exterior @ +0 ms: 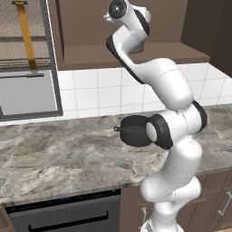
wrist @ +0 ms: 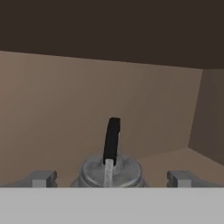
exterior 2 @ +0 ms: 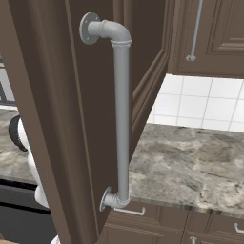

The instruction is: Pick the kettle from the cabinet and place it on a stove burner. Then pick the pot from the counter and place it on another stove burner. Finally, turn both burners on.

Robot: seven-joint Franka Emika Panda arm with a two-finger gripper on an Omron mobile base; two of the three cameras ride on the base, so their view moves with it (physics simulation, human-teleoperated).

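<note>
**Gripper spread wide at the kettle inside the wall cabinet**

Nearest in the left base view, the counter [exterior: 59, 154], grey-beige marbled stone, runs across the frame with white tiles behind it. On it, toward the right end, sits the pot [exterior: 135, 130], a low charcoal-black round shape; the white arm covers its right side, so just one small loop handle shows at its left.

Farther back and higher, the arm reaches up into the cabinet [exterior: 90, 50], a dark brown wooden box with a flat floor. The hand itself hides the fingers from this side.

In the hand view, the gripper [wrist: 111, 178] is spread wide, its two grey fingertips [wrist: 42, 178] standing well apart on either side of the kettle [wrist: 110, 171]. The kettle rests on the cabinet floor near the back wall. Its grey metal top and black arched handle show; its lower body is cut off.

In the right base view, a brown door panel with a grey pipe handle [exterior 2: 121, 114] blocks most of the scene.
</note>
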